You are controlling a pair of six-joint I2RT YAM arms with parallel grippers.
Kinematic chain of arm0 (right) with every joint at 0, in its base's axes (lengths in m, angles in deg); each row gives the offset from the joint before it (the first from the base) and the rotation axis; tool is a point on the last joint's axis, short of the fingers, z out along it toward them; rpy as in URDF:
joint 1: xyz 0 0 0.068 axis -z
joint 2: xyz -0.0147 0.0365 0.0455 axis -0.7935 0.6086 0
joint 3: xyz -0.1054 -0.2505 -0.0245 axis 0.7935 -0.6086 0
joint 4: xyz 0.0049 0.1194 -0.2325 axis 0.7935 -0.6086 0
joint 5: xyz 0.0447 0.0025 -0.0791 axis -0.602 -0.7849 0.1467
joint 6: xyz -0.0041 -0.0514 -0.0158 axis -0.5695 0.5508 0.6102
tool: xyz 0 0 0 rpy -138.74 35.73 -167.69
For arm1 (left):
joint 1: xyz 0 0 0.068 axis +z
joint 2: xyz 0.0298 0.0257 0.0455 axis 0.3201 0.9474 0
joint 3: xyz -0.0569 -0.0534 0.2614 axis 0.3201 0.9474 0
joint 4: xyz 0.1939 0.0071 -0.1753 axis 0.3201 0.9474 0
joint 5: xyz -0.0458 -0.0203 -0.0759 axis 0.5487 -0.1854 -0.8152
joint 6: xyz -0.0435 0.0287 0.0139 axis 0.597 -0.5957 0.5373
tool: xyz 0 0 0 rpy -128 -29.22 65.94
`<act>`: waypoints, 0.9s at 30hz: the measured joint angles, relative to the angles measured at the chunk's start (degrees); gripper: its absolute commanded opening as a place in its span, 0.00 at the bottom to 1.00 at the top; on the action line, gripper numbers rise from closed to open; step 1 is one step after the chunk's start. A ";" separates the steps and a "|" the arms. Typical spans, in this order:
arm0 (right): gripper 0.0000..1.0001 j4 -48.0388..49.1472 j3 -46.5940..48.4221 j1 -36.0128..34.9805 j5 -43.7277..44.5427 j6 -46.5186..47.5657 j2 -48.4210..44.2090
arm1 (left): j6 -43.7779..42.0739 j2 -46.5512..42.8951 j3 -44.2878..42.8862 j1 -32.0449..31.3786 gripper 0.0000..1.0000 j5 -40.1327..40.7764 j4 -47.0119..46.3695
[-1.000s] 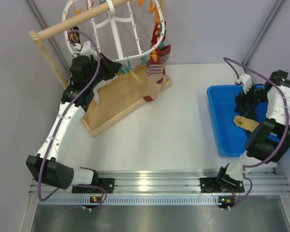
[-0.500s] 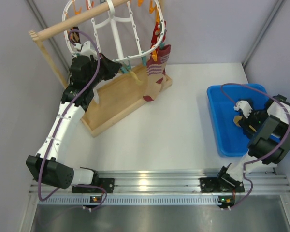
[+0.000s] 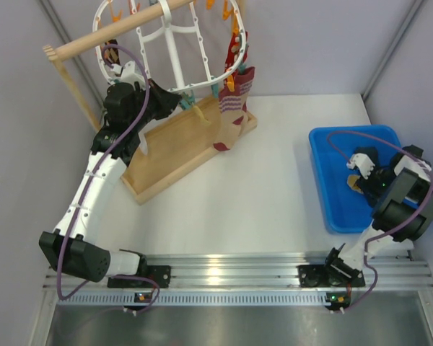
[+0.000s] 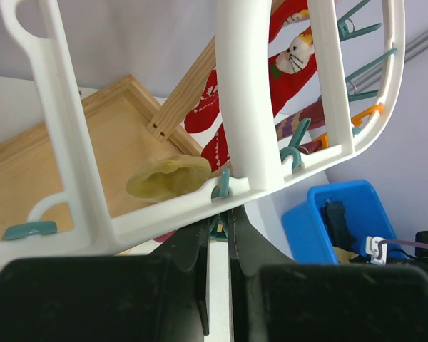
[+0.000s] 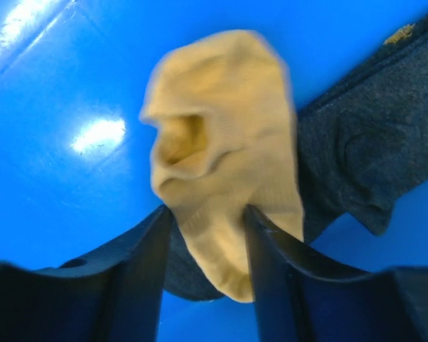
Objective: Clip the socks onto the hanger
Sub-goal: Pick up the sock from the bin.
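Note:
The white hanger [image 3: 175, 50] hangs from a rod at the back left, with orange and teal clips along its rim. A red patterned sock [image 3: 231, 108] and a small yellow sock [image 4: 170, 177] hang from it. My left gripper [image 4: 218, 226] sits just under the rim [image 4: 164, 214], shut on a teal clip [image 4: 222, 187]. My right gripper [image 5: 207, 214] is down in the blue bin [image 3: 328, 187]. Both its fingers are still closing over a tan sock [image 5: 214, 142]. That sock lies on a dark navy sock [image 5: 371, 149].
A round wooden rod [image 3: 108, 36] on a slanted post carries the hanger above a wooden base tray [image 3: 166, 151]. The blue bin stands near the table's right edge. Grey walls close in the back and both sides.
My right gripper has dropped lower into the blue bin onto the tan sock, and its jaws have narrowed around it. The left arm has not moved.

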 measured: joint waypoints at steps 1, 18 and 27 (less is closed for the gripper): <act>0.40 0.17 -0.28 -0.04 0.00 0.17 0.20 | -0.02 0.00 0.00 0.00 0.00 -0.04 0.00; 0.00 -7.08 8.55 -0.07 -4.46 -1.57 0.04 | -0.35 0.00 0.00 0.24 0.00 -0.35 0.00; 0.00 -20.37 24.87 -1.92 -17.75 -8.70 -3.93 | -0.35 0.00 0.00 0.31 0.00 -0.63 -0.02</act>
